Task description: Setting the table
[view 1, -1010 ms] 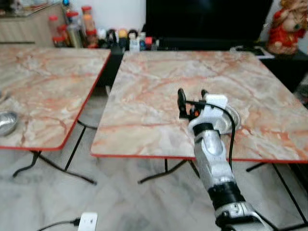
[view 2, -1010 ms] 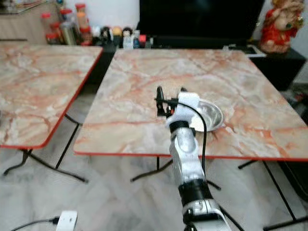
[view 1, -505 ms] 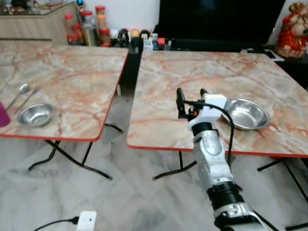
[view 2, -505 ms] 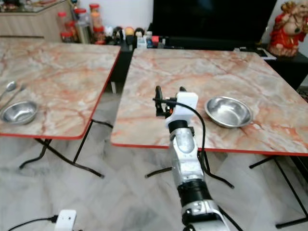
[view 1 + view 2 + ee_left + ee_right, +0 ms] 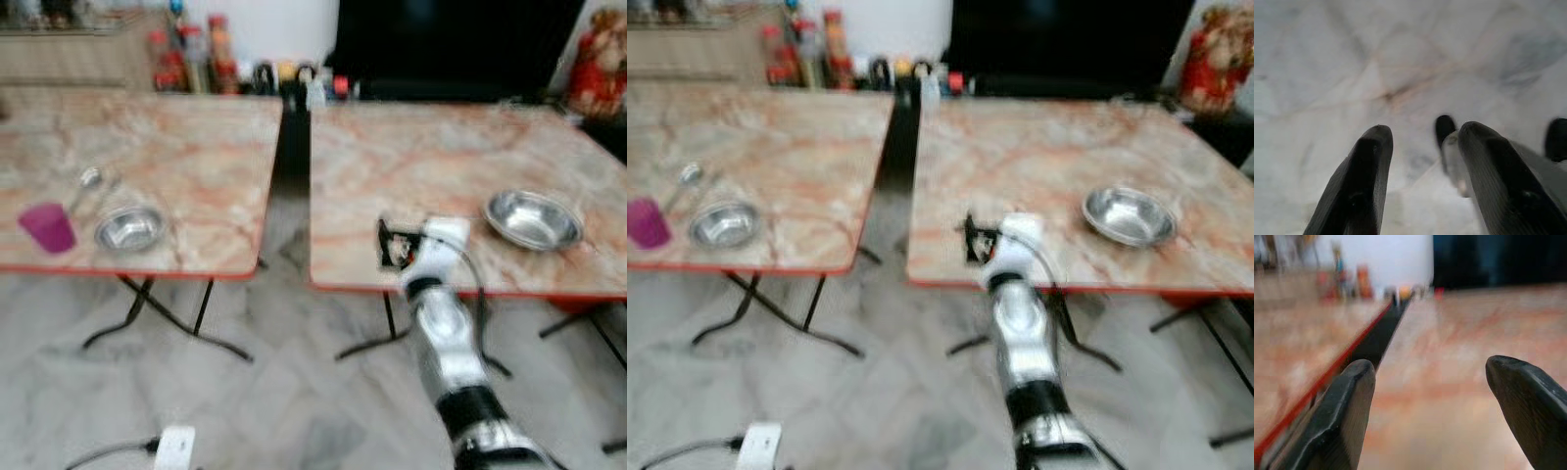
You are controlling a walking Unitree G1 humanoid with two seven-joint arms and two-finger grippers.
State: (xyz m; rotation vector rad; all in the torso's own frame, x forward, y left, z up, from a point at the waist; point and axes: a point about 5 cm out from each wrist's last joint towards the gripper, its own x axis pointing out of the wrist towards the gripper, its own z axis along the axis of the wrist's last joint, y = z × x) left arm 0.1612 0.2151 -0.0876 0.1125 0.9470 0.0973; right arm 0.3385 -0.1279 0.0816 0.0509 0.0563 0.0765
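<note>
The picture is blurred. Two marble tables stand side by side. On the left table are a purple cup, a small steel bowl and a spoon. A wider steel bowl rests on the right table. My right gripper is held up at that table's front edge, left of the wide bowl, open and holding nothing; in its wrist view the right gripper looks along the tabletop. My left gripper hangs open over the pale floor.
A narrow gap separates the tables, which have red edges and thin black legs. Bottles and jars line the back beside a black screen. A red figurine stands at the far right. The white housing of my left gripper is above the floor.
The camera has swung left and drawn back, so the left table's cup, bowl and spoon have come into view. My right arm has come down a little, fingers still open.
</note>
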